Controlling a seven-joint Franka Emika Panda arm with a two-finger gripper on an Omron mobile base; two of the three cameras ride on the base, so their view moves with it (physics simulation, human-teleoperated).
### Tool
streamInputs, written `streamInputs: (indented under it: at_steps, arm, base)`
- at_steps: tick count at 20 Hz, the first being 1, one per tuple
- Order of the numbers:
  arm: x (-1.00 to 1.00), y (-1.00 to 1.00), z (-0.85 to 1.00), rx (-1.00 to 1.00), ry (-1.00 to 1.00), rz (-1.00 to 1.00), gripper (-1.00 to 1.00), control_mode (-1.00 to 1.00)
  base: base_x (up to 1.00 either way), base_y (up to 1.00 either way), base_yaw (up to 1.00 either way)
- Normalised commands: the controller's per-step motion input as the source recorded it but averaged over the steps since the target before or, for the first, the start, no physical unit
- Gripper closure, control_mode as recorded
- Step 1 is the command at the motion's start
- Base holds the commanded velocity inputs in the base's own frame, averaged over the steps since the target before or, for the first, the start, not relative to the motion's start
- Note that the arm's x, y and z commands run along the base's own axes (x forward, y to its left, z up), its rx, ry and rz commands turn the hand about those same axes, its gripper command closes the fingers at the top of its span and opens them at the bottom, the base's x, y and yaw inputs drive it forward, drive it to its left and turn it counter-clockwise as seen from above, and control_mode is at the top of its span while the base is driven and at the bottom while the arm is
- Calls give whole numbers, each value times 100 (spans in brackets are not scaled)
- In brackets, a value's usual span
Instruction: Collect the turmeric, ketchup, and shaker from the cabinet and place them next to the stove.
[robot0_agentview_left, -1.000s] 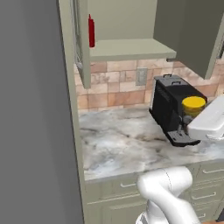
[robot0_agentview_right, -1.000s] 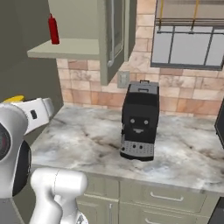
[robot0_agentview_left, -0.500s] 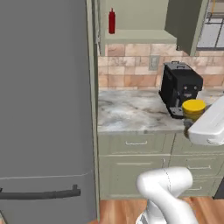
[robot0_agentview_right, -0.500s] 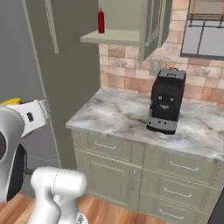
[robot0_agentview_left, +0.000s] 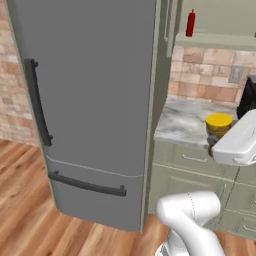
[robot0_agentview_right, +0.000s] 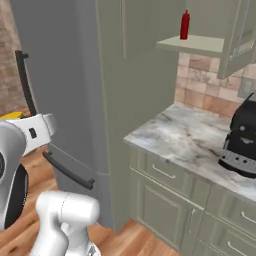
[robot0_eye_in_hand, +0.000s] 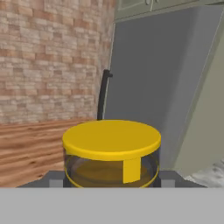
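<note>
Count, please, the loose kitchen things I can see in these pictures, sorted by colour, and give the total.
Yellow-lidded: 1, the turmeric, held at the robot's hand.
Red: 1, the ketchup, standing on the cabinet shelf.
Black: 1, the coffee machine on the counter.
Total: 3

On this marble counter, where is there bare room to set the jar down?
The counter lies bare from its edge beside the tall cabinet panel across to the coffee machine, which stands mid-counter, and again to its right. The gripper holds the turmeric; the ketchup stands on the shelf above.
</note>
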Motion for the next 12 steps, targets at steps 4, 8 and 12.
streamInputs:
  at_steps: [4,8,12]
  arm:
    - [0,0,0,0,0,0,100,100]
    - [0,0,0,0,0,0,100,100]
    - [0,0,0,0,0,0,100,100]
  base:
    - [-76,-19,48]
    - [-79,-6,48]
    - [-75,1,48]
